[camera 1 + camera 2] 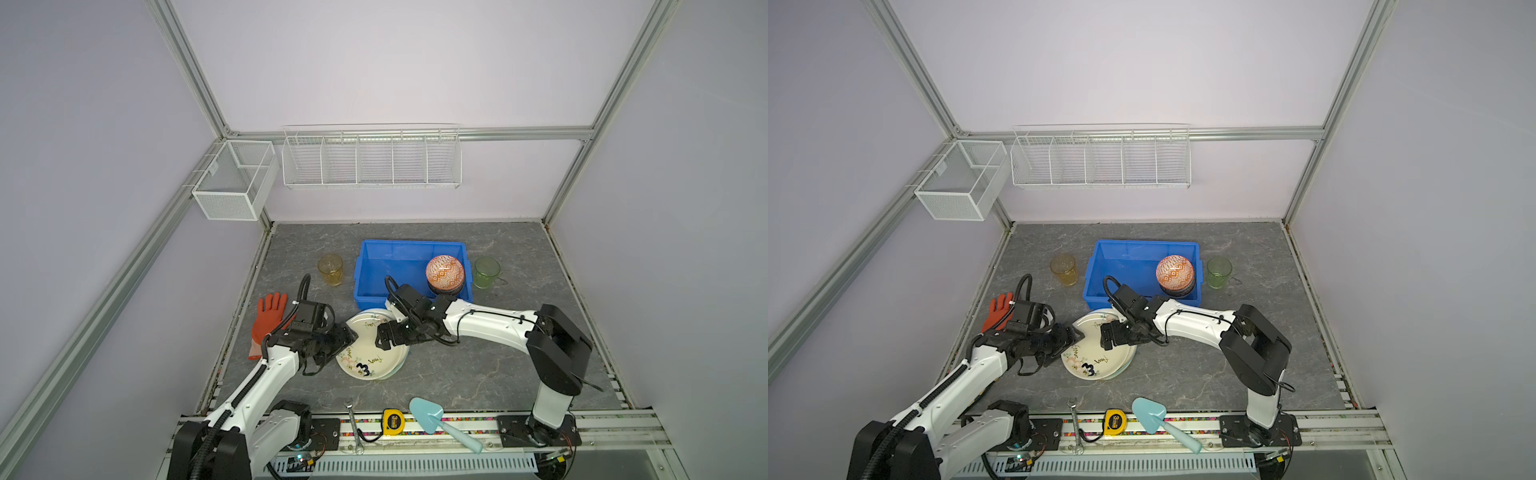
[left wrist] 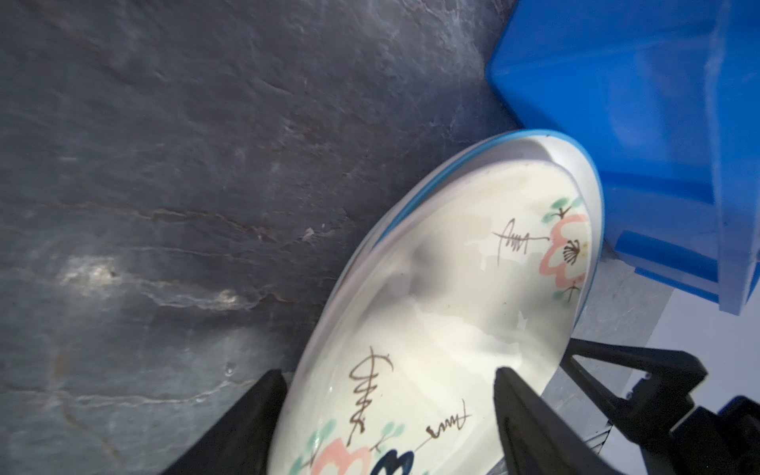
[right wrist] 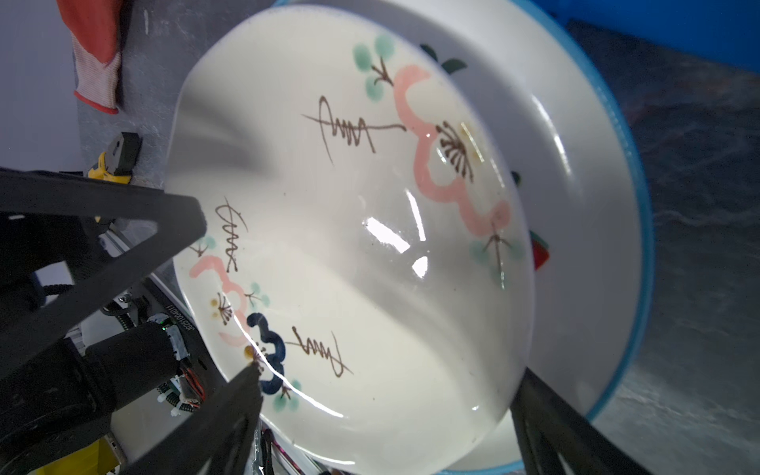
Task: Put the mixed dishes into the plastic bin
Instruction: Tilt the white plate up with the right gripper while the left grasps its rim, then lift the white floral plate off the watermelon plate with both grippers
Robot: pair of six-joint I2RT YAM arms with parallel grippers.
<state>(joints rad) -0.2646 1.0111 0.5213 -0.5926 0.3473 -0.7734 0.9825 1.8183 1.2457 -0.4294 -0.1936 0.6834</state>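
Cream-glazed and painted with flowers, the top plate (image 1: 368,357) is lying on a stack just beside the near wall of the plastic bin (image 1: 409,244), with a blue-rimmed plate (image 3: 596,205) under it. The left tool (image 1: 352,336) is straddling the cream plate's left rim, jaws apart and not yet pinching. The right tool (image 1: 381,338) is hanging over its far right part, jaws wide, holding nothing.

Doing this well is likely meaning closing on the cream rim alone, tipping it up gently so the lower plates are not dragging, then clearing the bin wall and landing left of the orange-white bowl (image 1: 444,272) sitting at the bin's right end.

Grey, veined stone is covering the desk (image 1: 478,370), which is also carrying an amber cup (image 1: 331,269) left of the bin, a green cup (image 1: 486,272) right of it and an orange glove (image 1: 270,320) further left. Pale lilac walls are enclosing it.
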